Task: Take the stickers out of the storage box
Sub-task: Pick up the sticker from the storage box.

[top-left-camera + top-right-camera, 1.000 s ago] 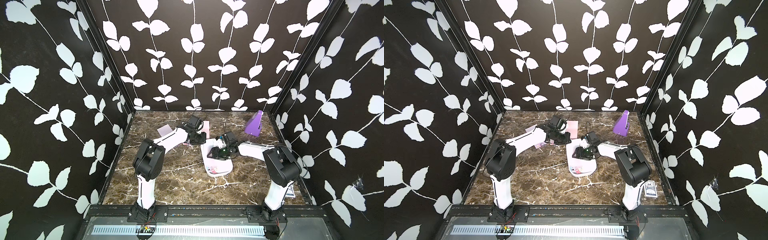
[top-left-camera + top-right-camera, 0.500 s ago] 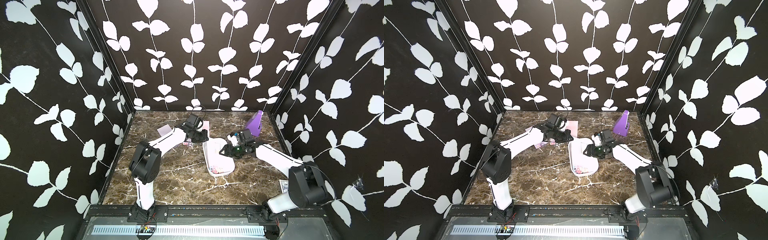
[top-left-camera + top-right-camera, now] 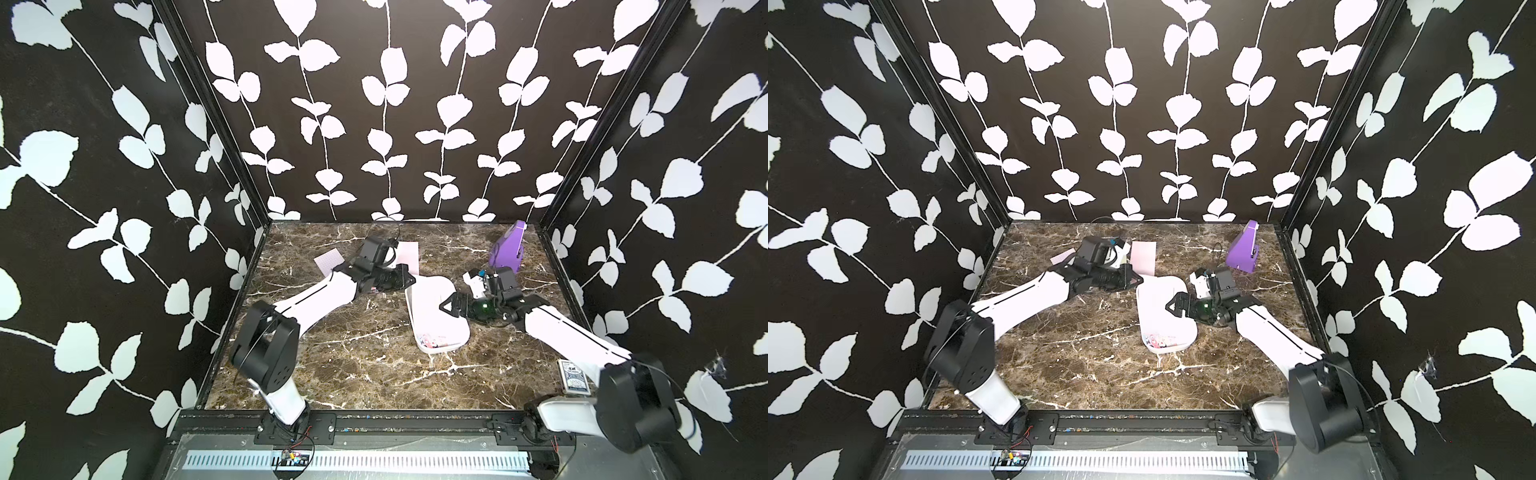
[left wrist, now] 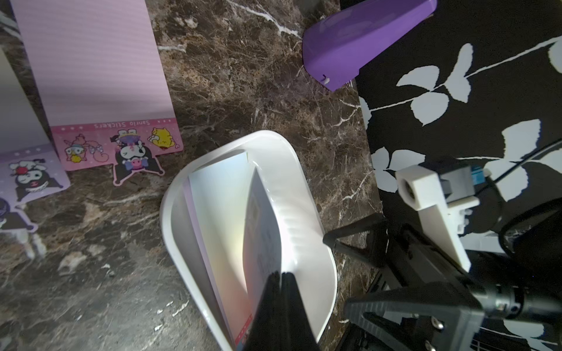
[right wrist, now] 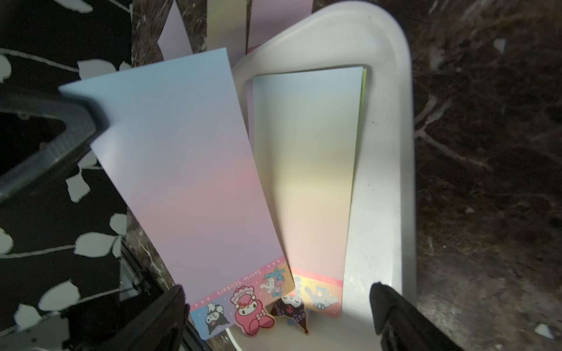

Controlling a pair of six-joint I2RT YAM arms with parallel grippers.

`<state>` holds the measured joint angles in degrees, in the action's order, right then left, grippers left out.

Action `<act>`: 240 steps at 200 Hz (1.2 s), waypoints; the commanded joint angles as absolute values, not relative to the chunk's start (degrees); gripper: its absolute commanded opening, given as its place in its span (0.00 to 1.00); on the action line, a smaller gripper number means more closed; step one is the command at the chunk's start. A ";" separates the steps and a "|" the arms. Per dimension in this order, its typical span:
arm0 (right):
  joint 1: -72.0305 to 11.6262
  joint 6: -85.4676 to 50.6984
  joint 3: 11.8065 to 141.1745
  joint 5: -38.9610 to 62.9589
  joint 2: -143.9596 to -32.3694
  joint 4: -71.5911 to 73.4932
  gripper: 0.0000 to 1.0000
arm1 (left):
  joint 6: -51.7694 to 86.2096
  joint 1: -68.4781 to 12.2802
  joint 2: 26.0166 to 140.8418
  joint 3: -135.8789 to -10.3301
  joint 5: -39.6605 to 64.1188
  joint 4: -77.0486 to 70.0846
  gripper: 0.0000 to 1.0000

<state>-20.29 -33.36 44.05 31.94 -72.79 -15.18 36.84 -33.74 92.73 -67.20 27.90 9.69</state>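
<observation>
your left claw (image 4: 280,275) is clenched on one sticker sheet (image 5: 182,158), tilted up from the storage box (image 5: 383,152). the right wrist view shows its blue-to-pink face, the left wrist view its greyish back at a slant. your right claw (image 5: 277,287) is released, fingers spread either side of the box's cartoon end. a stack of stickers (image 5: 307,170) lies inside the box, too overlapped to count. beside the box, three loose sheets (image 5: 226,24) lie on the desk (image 3: 353,365); both top views show two.
</observation>
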 commanded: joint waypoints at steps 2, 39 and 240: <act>-19.95 -36.31 41.07 33.12 -68.85 -8.62 0.99 | 35.60 -32.88 86.34 -66.18 29.57 3.91 0.00; -19.86 -44.58 37.96 41.64 -68.82 4.26 0.99 | 37.98 -32.06 82.49 -63.35 37.13 -0.08 0.00; -26.55 -46.74 38.02 45.72 -67.30 5.95 0.00 | 43.55 -29.22 80.57 -51.37 35.85 -3.07 0.30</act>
